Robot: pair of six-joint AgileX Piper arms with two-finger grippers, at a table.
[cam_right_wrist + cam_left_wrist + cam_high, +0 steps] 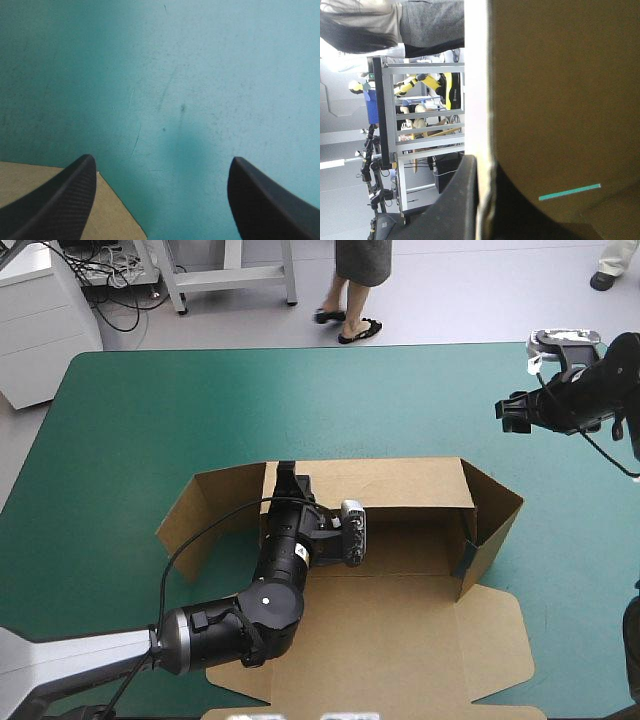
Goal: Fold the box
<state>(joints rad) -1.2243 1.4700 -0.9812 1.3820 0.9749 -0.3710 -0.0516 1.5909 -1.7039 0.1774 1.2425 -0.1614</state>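
Note:
The brown box lies in the middle of the table with its back wall raised. Its right side wall stands up, its left flap splays outward, and the lid panel lies flat toward the near edge. My left gripper is at the left end of the back wall. In the left wrist view the board's edge runs between its black fingers, so it is shut on the box. My right gripper hangs open above the far right of the table, with a box corner below it.
Teal-green cover stretches from the box to the table's far edge and fills the right wrist view. The box's near flaps reach almost to the table's near edge.

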